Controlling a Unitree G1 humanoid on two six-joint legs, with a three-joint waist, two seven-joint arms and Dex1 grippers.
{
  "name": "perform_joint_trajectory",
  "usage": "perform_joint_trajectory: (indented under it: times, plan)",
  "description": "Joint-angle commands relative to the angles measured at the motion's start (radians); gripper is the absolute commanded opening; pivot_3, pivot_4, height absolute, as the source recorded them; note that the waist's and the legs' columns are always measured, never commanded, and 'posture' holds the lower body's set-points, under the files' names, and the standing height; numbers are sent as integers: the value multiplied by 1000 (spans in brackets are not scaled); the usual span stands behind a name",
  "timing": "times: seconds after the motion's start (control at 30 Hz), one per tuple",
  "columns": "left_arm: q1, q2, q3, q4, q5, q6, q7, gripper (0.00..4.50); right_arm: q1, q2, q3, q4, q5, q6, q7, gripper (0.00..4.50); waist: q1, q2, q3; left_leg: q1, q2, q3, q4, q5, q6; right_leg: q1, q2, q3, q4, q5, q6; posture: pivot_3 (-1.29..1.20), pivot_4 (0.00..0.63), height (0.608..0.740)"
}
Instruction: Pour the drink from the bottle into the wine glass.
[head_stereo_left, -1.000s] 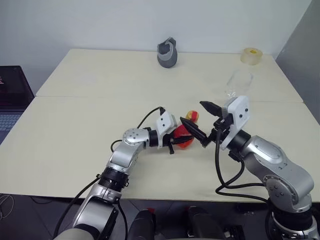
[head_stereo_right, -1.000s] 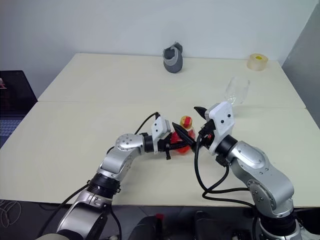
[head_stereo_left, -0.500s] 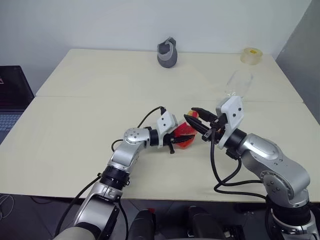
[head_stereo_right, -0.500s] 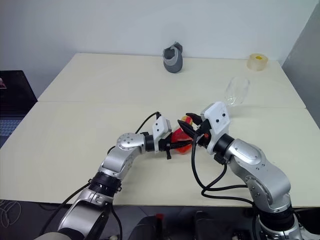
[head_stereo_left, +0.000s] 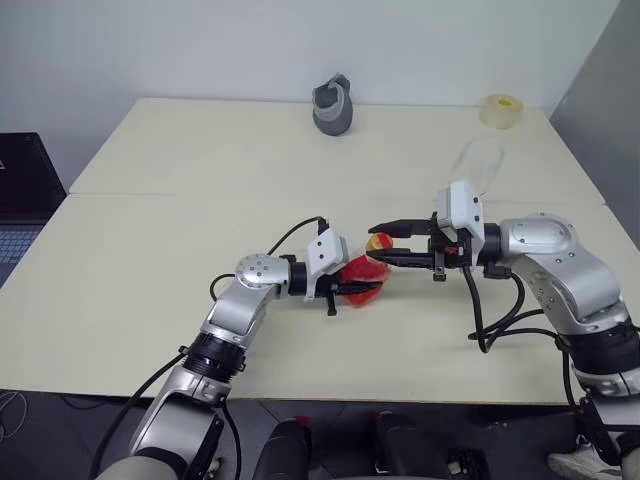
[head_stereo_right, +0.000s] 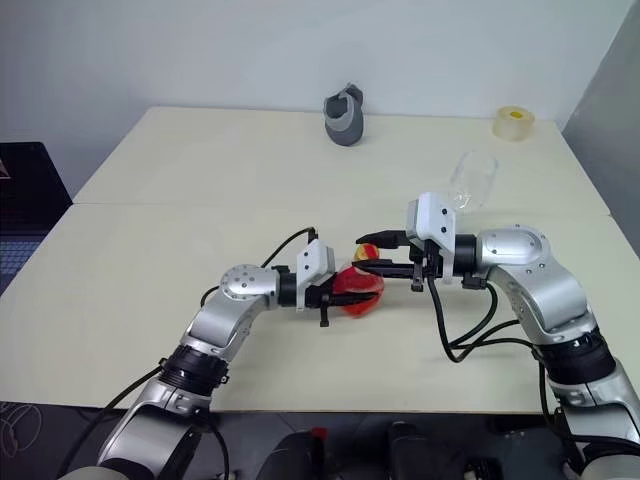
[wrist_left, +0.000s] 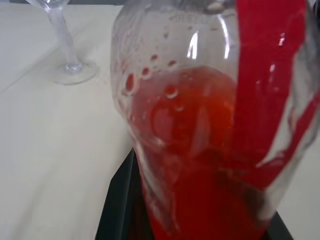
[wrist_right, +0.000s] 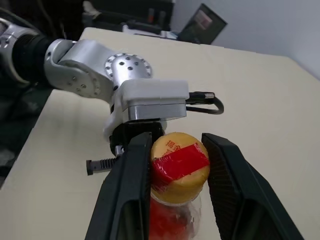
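Two grippers on one bottle (head_stereo_left: 360, 280): left gripper (head_stereo_left: 372, 288) clamped on its red-filled body above the table (head_stereo_left: 150, 250), right gripper (wrist_right: 175, 172) w/ fingers straddling the yellow cap (wrist_right: 179, 165), both touching. Risk: cap twist spins bottle in left's grip, drink slops. Wine glass (head_stereo_right: 470, 185) stands well apart, behind right arm. Cap print unreadable.

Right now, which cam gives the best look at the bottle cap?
The right wrist view: the cap sits close and centred between the right claw fingers, its yellow top and red strip plain. In the eye views it is a small yellow spot at the claw tips. The left wrist view shows the bottle body and drink, not the cap.
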Motion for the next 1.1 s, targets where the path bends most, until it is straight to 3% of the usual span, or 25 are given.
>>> perform_joint_trajectory:
  times: [0.03,0.1,0.4,0.57,0.73,1.1]
  plan:
    - [-7,-24,-4,-91,-36,-24,-14,872,-24,-24,-30,33,-58,-12,1,1227,1,0,0,0,0,-1,0,0,0,0,0,0,0,0,0,0,150,740]
    - [-6,-33,3,-86,-33,-23,6,872,-19,-13,-45,19,-38,11,-15,1227,3,0,0,0,0,-3,1,0,0,0,-1,1,0,0,0,0,150,740]
    - [-12,-102,52,-44,-12,-32,164,851,151,113,-261,-327,163,296,-403,4450,6,0,0,-1,-1,-7,1,0,0,0,-2,1,1,0,0,0,150,740]
    - [-23,-110,56,-19,-5,-49,199,846,228,173,-214,-491,104,356,-587,4500,0,0,0,-1,0,-7,0,0,0,0,-1,1,1,0,0,0,150,740]
    - [-40,-112,50,9,1,-66,190,846,215,258,-130,-470,-31,332,-729,4500,1,0,0,0,0,-7,0,0,0,0,0,0,1,0,0,0,150,740]
    - [-22,-105,43,-2,0,-70,180,846,232,251,-220,-398,-46,317,-720,4500,2,0,0,-1,-1,-6,0,0,0,0,-1,1,0,0,0,0,150,740]
